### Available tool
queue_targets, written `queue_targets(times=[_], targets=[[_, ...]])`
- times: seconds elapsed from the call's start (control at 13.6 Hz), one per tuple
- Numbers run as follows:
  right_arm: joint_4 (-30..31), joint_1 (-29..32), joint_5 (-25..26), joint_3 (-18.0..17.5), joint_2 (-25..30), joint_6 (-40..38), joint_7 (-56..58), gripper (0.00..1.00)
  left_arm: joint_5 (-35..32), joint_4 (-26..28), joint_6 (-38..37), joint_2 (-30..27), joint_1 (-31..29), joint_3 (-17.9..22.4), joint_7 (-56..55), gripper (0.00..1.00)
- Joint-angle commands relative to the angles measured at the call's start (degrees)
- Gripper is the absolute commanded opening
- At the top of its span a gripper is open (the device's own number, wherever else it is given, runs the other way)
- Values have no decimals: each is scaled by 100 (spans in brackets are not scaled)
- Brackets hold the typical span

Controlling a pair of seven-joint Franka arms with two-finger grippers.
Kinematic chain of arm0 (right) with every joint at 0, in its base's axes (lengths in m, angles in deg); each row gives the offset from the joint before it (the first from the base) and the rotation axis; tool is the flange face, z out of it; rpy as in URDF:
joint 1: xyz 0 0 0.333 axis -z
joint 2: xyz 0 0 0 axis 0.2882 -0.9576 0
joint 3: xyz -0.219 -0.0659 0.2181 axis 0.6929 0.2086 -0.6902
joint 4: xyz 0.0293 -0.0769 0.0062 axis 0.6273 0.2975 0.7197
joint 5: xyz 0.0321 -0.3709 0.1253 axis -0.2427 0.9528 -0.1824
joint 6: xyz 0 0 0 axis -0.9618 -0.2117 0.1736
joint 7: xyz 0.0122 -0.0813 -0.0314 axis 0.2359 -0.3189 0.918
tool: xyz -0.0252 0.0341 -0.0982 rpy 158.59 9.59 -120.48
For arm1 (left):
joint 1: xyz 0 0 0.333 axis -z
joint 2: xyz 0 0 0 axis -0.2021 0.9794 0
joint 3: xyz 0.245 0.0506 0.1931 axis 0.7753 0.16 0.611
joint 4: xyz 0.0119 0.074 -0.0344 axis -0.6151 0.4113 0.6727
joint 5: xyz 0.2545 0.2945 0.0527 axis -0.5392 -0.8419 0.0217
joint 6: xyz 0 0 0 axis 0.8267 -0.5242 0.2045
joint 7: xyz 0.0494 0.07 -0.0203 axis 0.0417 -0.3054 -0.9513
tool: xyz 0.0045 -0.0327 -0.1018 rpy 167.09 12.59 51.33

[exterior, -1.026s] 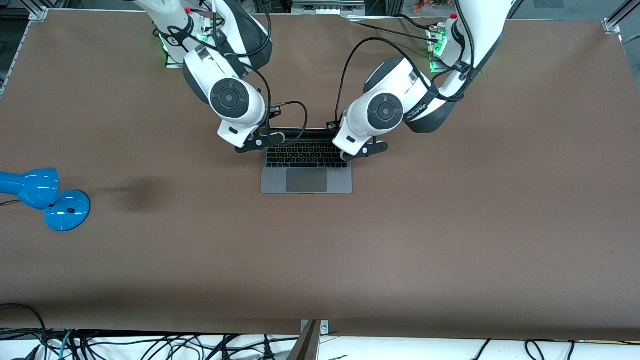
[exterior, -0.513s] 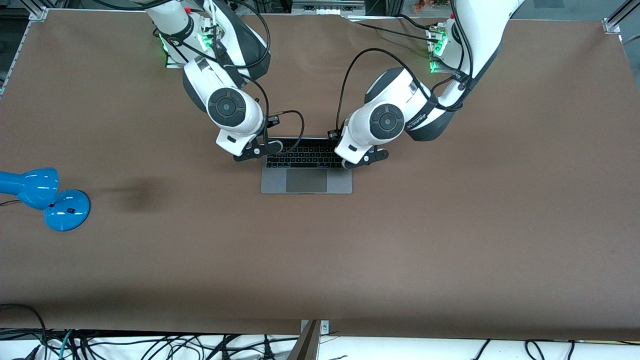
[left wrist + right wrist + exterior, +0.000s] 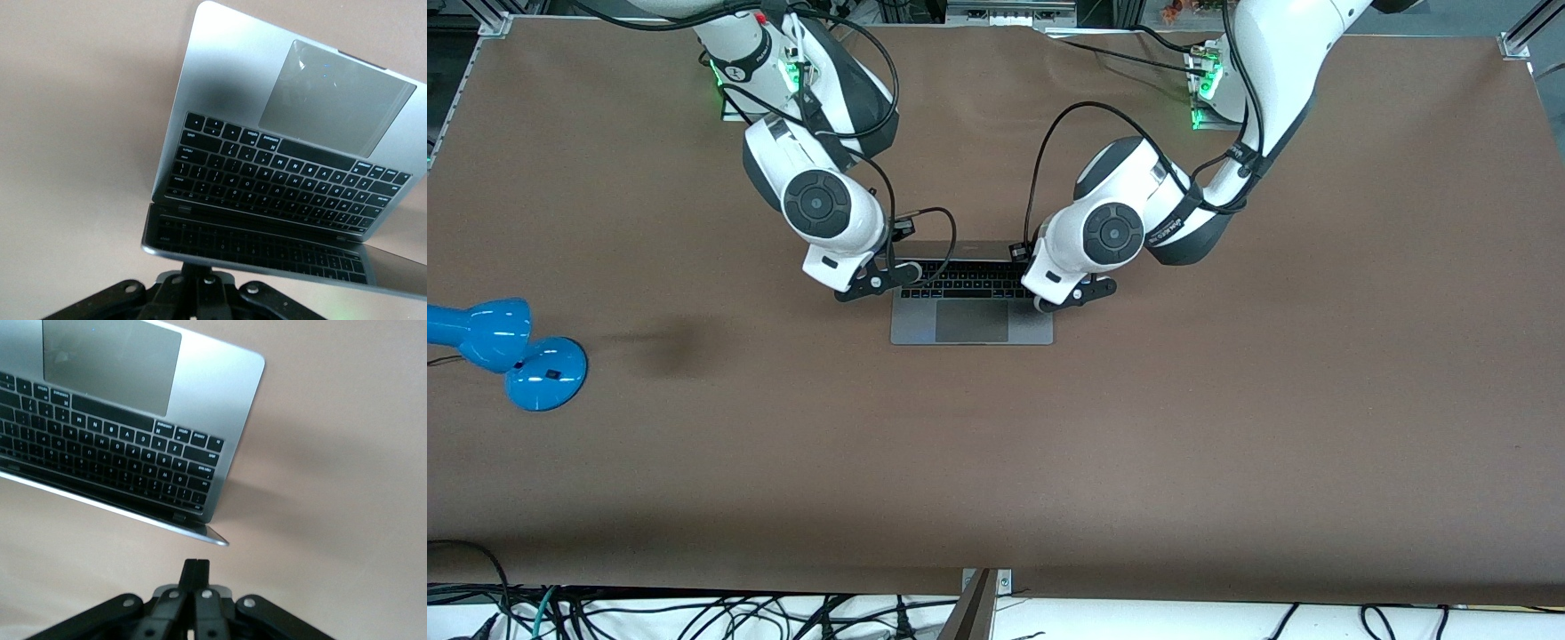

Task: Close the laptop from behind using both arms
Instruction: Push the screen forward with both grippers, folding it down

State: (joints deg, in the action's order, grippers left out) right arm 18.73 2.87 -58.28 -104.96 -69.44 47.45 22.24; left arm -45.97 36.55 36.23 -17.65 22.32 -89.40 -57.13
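laptop (image 3: 971, 302) lid is tilting forward, with shut, empty left gripper (image 3: 193, 273) and right gripper (image 3: 195, 577) pressing its back edge at opposite corners.

Stood under even light, with a faint dark smudge (image 3: 671, 342) at 9 o'clock. Brown table (image 3: 1227, 427) filled the front view; blue lamp (image 3: 507, 351) rested on it at 9 o'clock. Metal frame corners (image 3: 1516, 40) showed at 1 and 11 o'clock. Tangled cables (image 3: 694, 613) lay below the table's edge at 7 o'clock.
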Motion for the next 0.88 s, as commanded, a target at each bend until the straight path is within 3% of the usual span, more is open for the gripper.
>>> queue_targets(times=[0.0,0.81], targets=[[2,70,97,-33,-117,246,88,0,-197,-284,-5,231,59,53,-81,0],[2,70,290,2,-416,765,158,0,-408,-363,355,521,59,106,-81,0]])
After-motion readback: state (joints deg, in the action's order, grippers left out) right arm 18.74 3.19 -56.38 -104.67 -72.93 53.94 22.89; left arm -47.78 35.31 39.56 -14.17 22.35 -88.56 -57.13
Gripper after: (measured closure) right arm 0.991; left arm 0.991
